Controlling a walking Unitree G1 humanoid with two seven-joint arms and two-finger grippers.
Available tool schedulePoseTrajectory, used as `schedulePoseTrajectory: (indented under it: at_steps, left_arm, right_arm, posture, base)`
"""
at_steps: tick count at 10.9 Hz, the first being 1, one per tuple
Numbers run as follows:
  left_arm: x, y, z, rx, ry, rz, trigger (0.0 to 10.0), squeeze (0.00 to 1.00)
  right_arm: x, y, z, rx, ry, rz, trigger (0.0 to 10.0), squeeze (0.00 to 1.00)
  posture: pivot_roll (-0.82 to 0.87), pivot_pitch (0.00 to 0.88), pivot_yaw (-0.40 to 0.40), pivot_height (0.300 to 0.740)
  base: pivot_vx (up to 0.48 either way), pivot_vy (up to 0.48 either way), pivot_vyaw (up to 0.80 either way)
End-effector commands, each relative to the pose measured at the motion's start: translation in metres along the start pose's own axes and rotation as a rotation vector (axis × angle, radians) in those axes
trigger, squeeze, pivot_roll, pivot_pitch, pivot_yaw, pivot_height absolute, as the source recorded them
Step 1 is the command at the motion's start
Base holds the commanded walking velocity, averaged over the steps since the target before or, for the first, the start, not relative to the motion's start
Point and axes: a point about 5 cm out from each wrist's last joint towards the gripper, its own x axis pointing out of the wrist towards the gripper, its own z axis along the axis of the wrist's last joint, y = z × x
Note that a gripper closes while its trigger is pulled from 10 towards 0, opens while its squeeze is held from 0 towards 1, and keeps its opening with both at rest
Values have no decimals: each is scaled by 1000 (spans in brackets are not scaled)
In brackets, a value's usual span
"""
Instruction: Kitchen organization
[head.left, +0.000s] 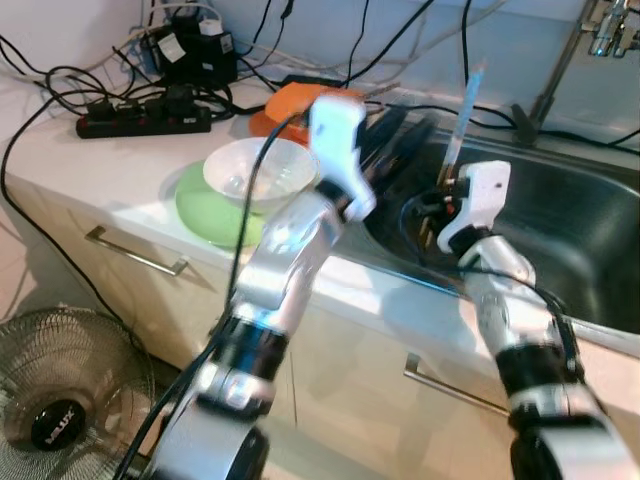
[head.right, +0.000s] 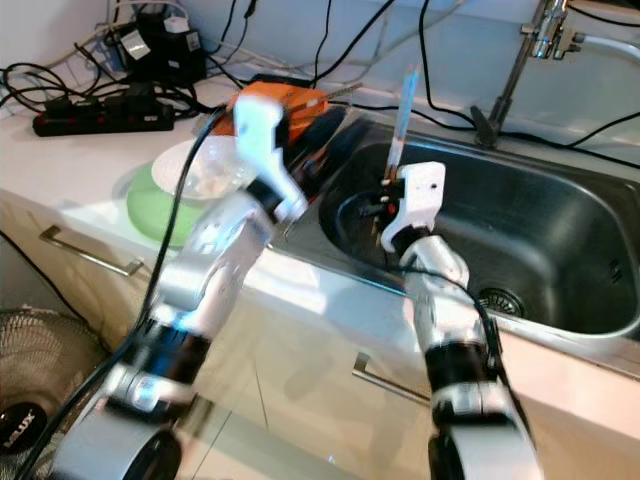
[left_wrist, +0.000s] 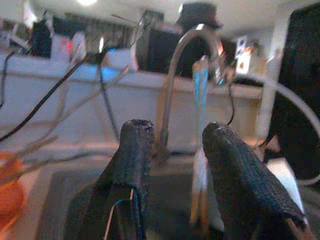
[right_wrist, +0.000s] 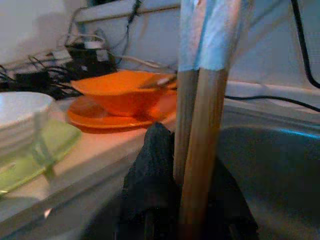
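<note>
The left arm blurs over the orange plastic bowl (head.left: 300, 100); the steel tap (head.left: 608, 28) runs off the top edge; the wire floor fan (head.left: 60, 400) is cropped bottom left.

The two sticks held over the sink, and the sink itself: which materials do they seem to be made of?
The pair of long light-brown sticks with pale blue tops, clamped in the right gripper, look like bamboo or wood: a matt tan surface with faint lengthwise grain. The blue part looks like paint or tape; I cannot tell which. The grey metal sink basin seems to be stainless steel, brushed, with soft reflections.
</note>
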Motion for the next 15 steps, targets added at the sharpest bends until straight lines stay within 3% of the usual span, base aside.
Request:
schedulePoseTrajectory:
  at_steps: [1, 2, 5, 11, 12, 13, 14, 15]
  left_arm:
    - [-8, 6, -3, 22, 32, 26, 10000, 0]
    - [-26, 10, -22, 46, 154, 21, 10000, 0]
    - [-56, 4, -56, 55, 382, -32, 10000, 0]
    - [-73, 0, -66, 42, 502, -25, 10000, 0]
    - [-74, -1, -66, 43, 506, -24, 10000, 0]
    - [-74, -1, -66, 42, 509, -23, 10000, 0]
    - [-75, -3, -66, 38, 514, -25, 10000, 0]
    - [-75, -4, -66, 36, 516, -26, 10000, 0]
  right_arm:
    - [4, -8, 3, -29, 0, -42, 1294, 0]
    - [9, -15, 1, -51, 37, -86, 10000, 0]
    - [15, -20, -11, -83, 134, -143, 10000, 0]
    - [10, -12, -42, -91, 304, -143, 10000, 0]
    - [9, -10, -44, -90, 315, -136, 10000, 125]
    - [9, -9, -45, -89, 321, -132, 10000, 886]
    - [9, -8, -46, -85, 324, -130, 10000, 1000]
    - [9, -8, -46, -91, 326, -129, 10000, 271]
  posture:
    - [149, 14, -4, 740]
    - [155, 15, -5, 740]
    - [178, 18, -13, 740]
    - [200, 20, -27, 740]
    - [203, 21, -29, 740]
    - [204, 22, -30, 740]
    - [204, 21, -30, 740]
    - [204, 21, -31, 740]
  base:
    - [0, 0, 0]
    - [0, 0, 0]
    - [0, 0, 0]
    - [0, 0, 0]
    - [0, 0, 0]
    - [0, 0, 0]
    - [0, 0, 0]
    - [0, 0, 0]
